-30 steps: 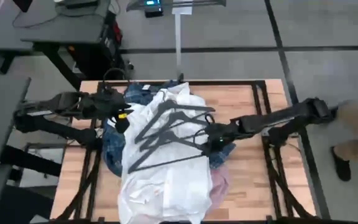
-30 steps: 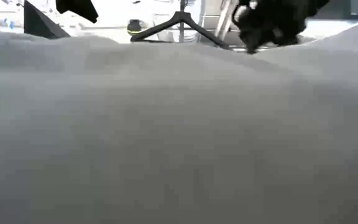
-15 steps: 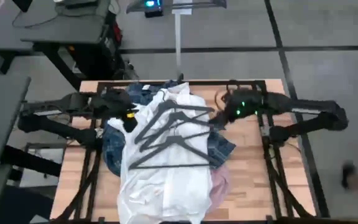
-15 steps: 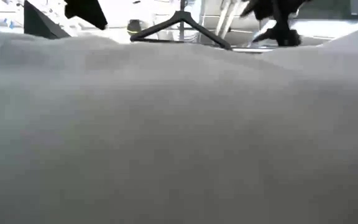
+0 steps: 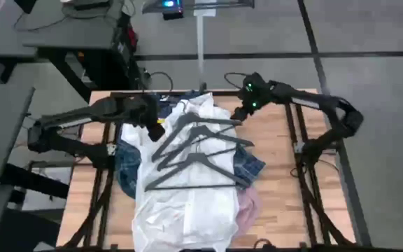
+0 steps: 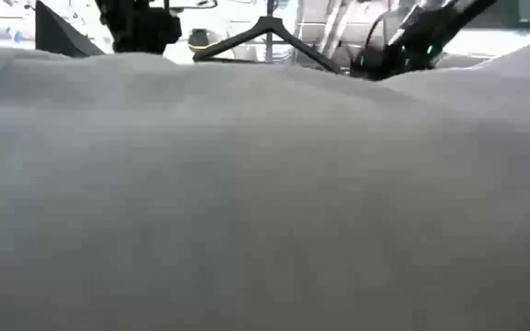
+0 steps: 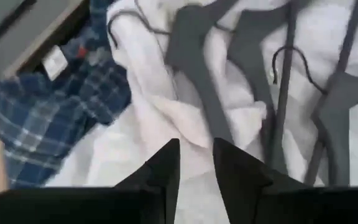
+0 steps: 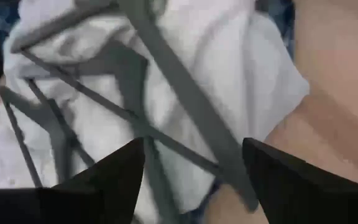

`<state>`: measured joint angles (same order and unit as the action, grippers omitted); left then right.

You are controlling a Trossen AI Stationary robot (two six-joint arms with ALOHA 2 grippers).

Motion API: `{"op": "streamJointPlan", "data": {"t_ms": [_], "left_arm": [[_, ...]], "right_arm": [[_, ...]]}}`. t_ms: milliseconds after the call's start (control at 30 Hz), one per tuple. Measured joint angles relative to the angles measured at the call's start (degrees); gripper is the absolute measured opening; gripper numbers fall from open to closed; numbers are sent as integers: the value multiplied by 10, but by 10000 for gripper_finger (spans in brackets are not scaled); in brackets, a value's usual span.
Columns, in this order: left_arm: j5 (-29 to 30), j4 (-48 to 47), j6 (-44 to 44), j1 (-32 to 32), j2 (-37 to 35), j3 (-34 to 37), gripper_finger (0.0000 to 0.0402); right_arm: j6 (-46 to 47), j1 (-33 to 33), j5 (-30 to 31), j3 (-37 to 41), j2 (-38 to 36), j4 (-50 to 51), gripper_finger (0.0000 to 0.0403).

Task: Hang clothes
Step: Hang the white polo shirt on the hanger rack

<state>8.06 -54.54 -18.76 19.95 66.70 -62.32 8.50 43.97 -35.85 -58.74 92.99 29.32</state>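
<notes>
From the table's near edge the white shirt [image 5: 187, 203] spreads widest, lying over the middle of the heap with its hem toward the front, and in the low view it fills almost the whole picture. The pink shirt [image 5: 248, 205] peeps from under its right side, and the plaid shirt [image 5: 126, 168] shows on the left and again at the right edge of the pile. Three dark hangers [image 5: 194, 157] lie fanned on top of the white cloth, hooks toward the far side.

Farther back, the left gripper [image 5: 152, 124] hangs over the pile's left rim. Its fingers [image 7: 166, 165] stand a narrow gap apart with nothing between them, just above a fold of white cloth beside a hanger arm. The right gripper [image 5: 240, 113] sits over the far right corner of the heap, its fingers [image 8: 114, 171] spread wide and empty above a hanger bar crossing the white shirt.

The step looks like picking one hanger off the stack. To do it well, the right gripper should likely straddle only the topmost bar, clear of the crossing bars, and close on the hanger alone without pinching cloth. The left could pin the fabric so the shirt does not lift with the hanger.
</notes>
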Motion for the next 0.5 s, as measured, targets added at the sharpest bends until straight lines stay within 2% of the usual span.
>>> {"op": "streamJointPlan", "data": {"t_ms": [100,133,300,500], "left_arm": [[-3,17,-23,1,0,26,82],[-3,21,-29,1,0,35,82],[-3,48,-49,0,0,57,82],[-3,91,0,0,0,63,82]], "right_arm": [[-15,17,-91,0,38,0,253],[-15,21,-101,0,45,2,250],[-37,42,-89,0,58,26,235],[-57,57,-29,0,52,81,230]]}}
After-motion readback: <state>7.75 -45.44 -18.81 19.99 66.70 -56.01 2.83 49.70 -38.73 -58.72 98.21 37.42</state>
